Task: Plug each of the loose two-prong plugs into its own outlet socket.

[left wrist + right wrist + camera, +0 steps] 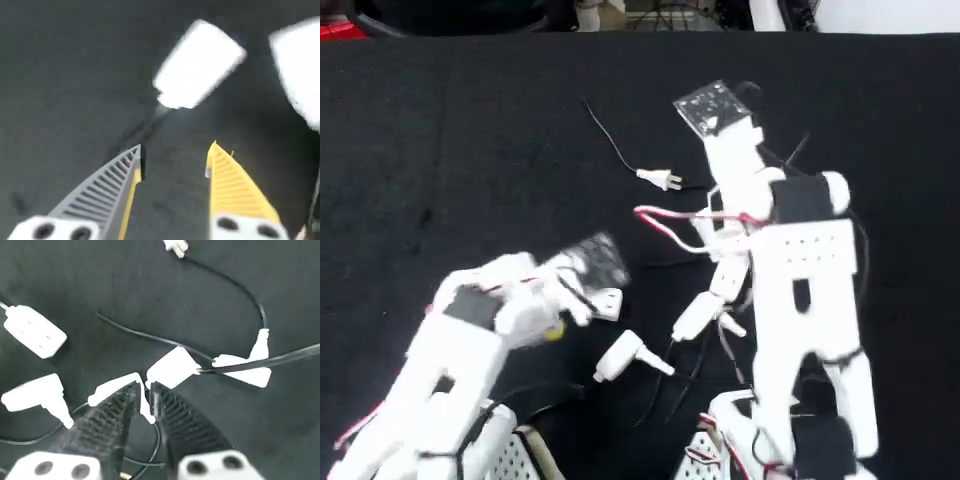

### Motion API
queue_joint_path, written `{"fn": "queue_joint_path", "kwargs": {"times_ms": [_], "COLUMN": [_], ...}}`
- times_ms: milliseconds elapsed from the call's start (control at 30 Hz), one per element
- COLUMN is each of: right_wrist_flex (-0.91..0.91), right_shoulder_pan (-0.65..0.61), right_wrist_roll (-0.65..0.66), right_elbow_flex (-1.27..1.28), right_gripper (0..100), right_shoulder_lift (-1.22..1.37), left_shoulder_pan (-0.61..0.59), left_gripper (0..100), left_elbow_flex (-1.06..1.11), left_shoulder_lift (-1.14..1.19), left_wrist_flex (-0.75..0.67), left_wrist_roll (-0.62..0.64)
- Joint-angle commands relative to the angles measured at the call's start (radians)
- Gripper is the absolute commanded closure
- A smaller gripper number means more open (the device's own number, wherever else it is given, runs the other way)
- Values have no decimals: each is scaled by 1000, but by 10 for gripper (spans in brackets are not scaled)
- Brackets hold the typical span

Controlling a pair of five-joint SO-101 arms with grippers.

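left claw (175, 155): part open and holding nothing, low over the dark table (470, 150).
white block (197, 65): on the table ahead of the left claw, apart from its tips. Its long axis slants across the line of the gap, so the wrist probably needs a turn to take it by the narrow sides. Too blurred to tell plug from socket.
angled plug (625, 355): on the table between the two arms, nearer the left one.
loose plug (660, 179): mid-table, prongs toward the right arm, thin cord trailing away. It is just beside the right arm and well apart from the left claw.
right claw (147, 387): narrow, fingers nearly together, holding nothing, high above a plug on the table.
corded piece (172, 367): just past that plug, touching or nearly so; I cannot tell which.
socket block (35, 332): off to one side of the right claw, well apart, its face turned up.
likely next move: go down and grasp the plug below the right claw, then carry it sideways to the socket block and line the prongs up with its slots.
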Motion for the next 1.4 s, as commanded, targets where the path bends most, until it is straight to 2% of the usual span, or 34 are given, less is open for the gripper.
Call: {"fn": "queue_joint_path", "kwargs": {"times_ms": [0, 133, 200, 400, 533, 900, 1033, 1200, 1367], "right_wrist_flex": [-18, -26, -35, -40, -41, -123, -124, -124, -126], "right_shoulder_pan": [17, 69, 87, 87, 87, 86, 86, 86, 84], "right_wrist_roll": [18, 18, 18, 18, 18, 17, 17, 17, 17], "right_elbow_flex": [-67, -71, -65, -62, -62, 7, 7, 7, 8], "right_gripper": [962, 962, 962, 962, 962, 962, 962, 962, 962], "right_shoulder_lift": [58, 51, 28, 4, 4, -4, -4, -4, -2], "left_shoulder_pan": [76, 54, 56, 93, 93, 85, 85, 96, 93], "left_gripper": [791, 839, 859, 858, 857, 812, 809, 809, 807], "left_elbow_flex": [-51, -15, -2, -18, -47, -188, -179, -113, -7], "left_shoulder_lift": [120, 157, 169, 219, 293, 557, 496, 313, 147], "left_wrist_flex": [-43, -249, -293, -311, -318, -308, -304, -239, -322], "left_wrist_roll": [-252, -293, -322, -370, -457, -428, -341, -334, -328]}}
